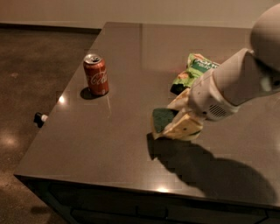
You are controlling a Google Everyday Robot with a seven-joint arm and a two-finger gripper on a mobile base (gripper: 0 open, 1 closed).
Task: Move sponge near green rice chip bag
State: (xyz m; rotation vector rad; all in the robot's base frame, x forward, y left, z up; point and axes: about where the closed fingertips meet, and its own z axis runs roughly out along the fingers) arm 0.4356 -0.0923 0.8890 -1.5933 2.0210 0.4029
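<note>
Gleaming under warm, dim light, a dark grey-brown desk (pixel 127 144) with a smooth, glossy top fills most of the view. Its near edge runs along the bottom, above a darker front panel. A red cola can (pixel 96 74) stands upright on the desk with a small shadow at its base, and a bright glint of reflected light lies on the surface just left of the can.

Well to the right of the can and nearer the camera, the hand (pixel 177 124) clasps the sponge (pixel 162 119) between its cream fingers, the green scouring face turned upward. The sponge looks raised a little off the desk, and a broad dark shadow (pixel 210 170) spreads on the surface below it. The white arm (pixel 236 83) reaches in from the right edge.

Right of the can and slightly farther back, the green rice chip bag (pixel 192 72) lies flat on the desk, near the sponge but apart from it.

Left of the can, past the desk edge, a polished brown floor (pixel 30 57) shows soft reflections, and a small black-and-white object (pixel 40 118) sticks out from the desk's left edge. Behind the can, a pale wall (pixel 131 8) meets the floor along a dark baseboard.
</note>
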